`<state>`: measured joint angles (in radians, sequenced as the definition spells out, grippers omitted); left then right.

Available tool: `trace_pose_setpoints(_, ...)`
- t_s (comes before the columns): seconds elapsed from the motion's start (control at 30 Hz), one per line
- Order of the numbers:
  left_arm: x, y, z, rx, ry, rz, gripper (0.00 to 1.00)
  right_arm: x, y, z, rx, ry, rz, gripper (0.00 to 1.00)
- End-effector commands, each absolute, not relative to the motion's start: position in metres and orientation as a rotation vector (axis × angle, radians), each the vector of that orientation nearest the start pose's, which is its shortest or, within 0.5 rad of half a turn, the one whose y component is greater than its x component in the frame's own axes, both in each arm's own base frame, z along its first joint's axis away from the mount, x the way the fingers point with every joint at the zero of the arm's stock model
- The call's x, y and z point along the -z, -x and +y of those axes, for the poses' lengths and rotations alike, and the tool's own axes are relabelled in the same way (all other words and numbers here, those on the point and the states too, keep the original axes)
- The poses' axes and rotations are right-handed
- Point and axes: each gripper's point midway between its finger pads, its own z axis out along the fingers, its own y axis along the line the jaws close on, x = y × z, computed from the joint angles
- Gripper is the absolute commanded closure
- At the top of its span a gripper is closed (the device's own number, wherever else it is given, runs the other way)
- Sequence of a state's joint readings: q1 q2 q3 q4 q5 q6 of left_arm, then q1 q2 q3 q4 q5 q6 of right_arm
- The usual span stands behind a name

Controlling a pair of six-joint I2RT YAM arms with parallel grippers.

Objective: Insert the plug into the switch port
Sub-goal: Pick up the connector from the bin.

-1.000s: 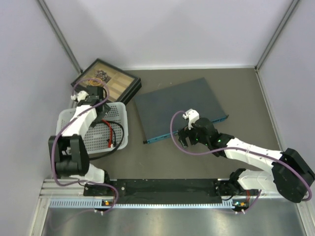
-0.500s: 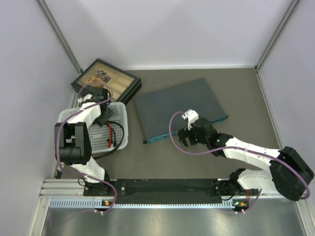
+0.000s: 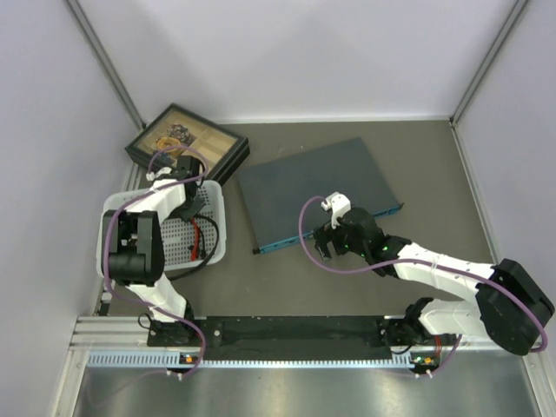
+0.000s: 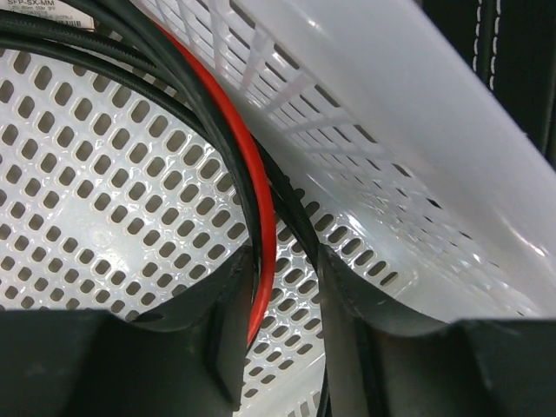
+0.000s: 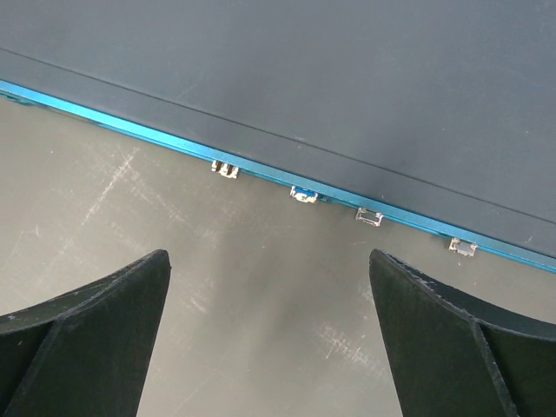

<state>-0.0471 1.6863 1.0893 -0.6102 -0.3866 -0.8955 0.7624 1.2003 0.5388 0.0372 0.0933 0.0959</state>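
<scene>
The switch (image 3: 313, 187) lies flat at mid-table, its teal edge (image 5: 113, 117) with small ports (image 5: 303, 194) facing the arms. My right gripper (image 5: 269, 269) hovers just in front of that edge, also seen from above (image 3: 326, 246), open and empty over bare table. My left gripper (image 4: 278, 278) reaches down into the white perforated basket (image 3: 117, 213). A red cable (image 4: 261, 226) and a black cable (image 4: 300, 221) run between its narrowed jaws, with basket floor still showing between them. The plug itself is not visible.
A black compartmented tray box (image 3: 187, 139) leans at the back left, just behind the basket. Black and red cables (image 3: 198, 236) coil in the basket and hang over its near rim. Grey walls close in both sides.
The left wrist has swung right and deeper into the basket, and its jaws have narrowed around the cables. The right arm has not moved.
</scene>
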Motion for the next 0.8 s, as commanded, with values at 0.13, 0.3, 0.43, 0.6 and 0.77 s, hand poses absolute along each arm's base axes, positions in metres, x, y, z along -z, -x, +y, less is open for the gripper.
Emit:
trace_pose_setpoints(0.13, -0.063, -0.359, 0.024, -0.274, 1.166, 2.317, 0.78, -0.099, -0.262, 0.225, -0.389, 0.634, 2.03, 0.05)
trace_pose_setpoints(0.3, -0.077, -0.356, 0.028, -0.294, 1.154, 2.291, 0.9, -0.1, -0.261, 0.226, -0.397, 0.637, 2.026, 0.05)
trace_pose_setpoints(0.43, -0.101, -0.354, 0.033, -0.285, 1.136, 2.243, 1.0, -0.102, -0.261, 0.226, -0.399, 0.637, 2.024, 0.05)
trace_pose_setpoints(0.6, -0.142, -0.35, 0.034, -0.24, 1.098, 2.185, 1.0, -0.105, -0.26, 0.225, -0.399, 0.634, 2.022, 0.05)
trace_pose_setpoints(0.77, -0.191, -0.347, 0.027, -0.114, 1.049, 2.099, 1.0, -0.109, -0.26, 0.225, -0.404, 0.631, 2.014, 0.05)
